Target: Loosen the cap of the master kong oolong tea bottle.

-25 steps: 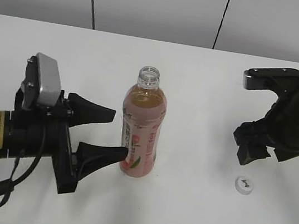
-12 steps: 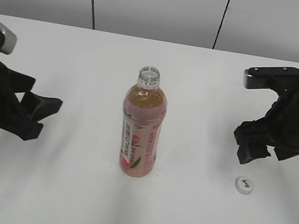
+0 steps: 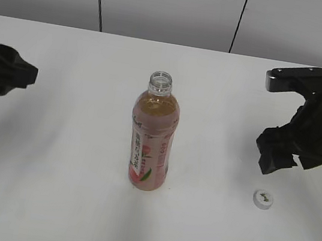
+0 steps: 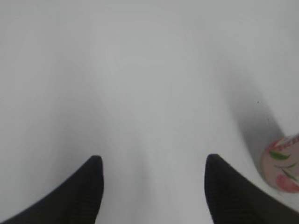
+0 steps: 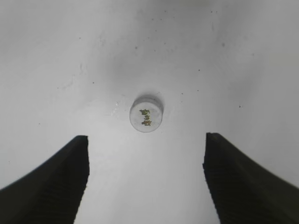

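The master kong oolong tea bottle (image 3: 152,140) stands upright in the middle of the white table with its mouth uncovered. Its base shows at the right edge of the left wrist view (image 4: 281,163). The white cap (image 3: 263,199) lies on the table at the right, apart from the bottle, and shows in the right wrist view (image 5: 146,115). My right gripper (image 3: 286,157) hovers just above and behind the cap, open and empty (image 5: 145,144). My left gripper (image 3: 14,71) is at the far left edge, well away from the bottle, open and empty (image 4: 153,161).
The white table (image 3: 75,205) runs to a grey panelled wall (image 3: 166,6) at the back. Nothing else stands on the table.
My left gripper has drawn back from beside the bottle to the far left edge. The right arm has shifted slightly. Bottle and cap have not moved.
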Robot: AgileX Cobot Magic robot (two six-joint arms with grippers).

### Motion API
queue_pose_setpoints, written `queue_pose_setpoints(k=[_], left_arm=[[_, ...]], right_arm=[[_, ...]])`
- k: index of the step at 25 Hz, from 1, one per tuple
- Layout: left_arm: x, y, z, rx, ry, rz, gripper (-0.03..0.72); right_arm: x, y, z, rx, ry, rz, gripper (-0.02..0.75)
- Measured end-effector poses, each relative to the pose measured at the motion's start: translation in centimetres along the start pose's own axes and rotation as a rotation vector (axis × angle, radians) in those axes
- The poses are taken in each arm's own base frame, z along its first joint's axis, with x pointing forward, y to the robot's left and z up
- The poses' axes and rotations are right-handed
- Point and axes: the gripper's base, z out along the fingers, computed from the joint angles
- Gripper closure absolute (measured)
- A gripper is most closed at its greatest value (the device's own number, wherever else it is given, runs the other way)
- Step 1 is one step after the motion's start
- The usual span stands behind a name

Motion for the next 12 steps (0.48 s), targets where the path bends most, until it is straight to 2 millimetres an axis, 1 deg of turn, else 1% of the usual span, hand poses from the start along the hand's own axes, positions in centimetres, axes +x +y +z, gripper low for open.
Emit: queue_pose_setpoints(k=[2, 5, 7, 9, 12], left_arm=[[-0.5, 0.1, -0.5, -0.006, -0.009, -0.009, 0.274], [0.0, 1.0, -0.9, -0.044, 0.05, -0.039, 0.275], [0.2, 2.2, -1.5, -0.084, 0.082, -0.047, 0.286], [0.3, 3.7, -2.3, -0.121, 0.075, -0.12, 0.302], [0.4, 5.5, -3.8, -0.162, 0.06, -0.213, 0.309]], right_arm=[[0.2, -0.3, -0.6, 0.002, -0.003, 0.009, 0.163], [0.9, -1.4, -1.9, 0.009, 0.018, 0.04, 0.163], [1.8, -2.5, -3.2, 0.021, 0.017, 0.066, 0.163], [2.9, -3.8, -4.7, 0.034, 0.001, 0.102, 0.163], [4.6, -5.0, -7.0, 0.06, -0.035, 0.135, 0.163]])
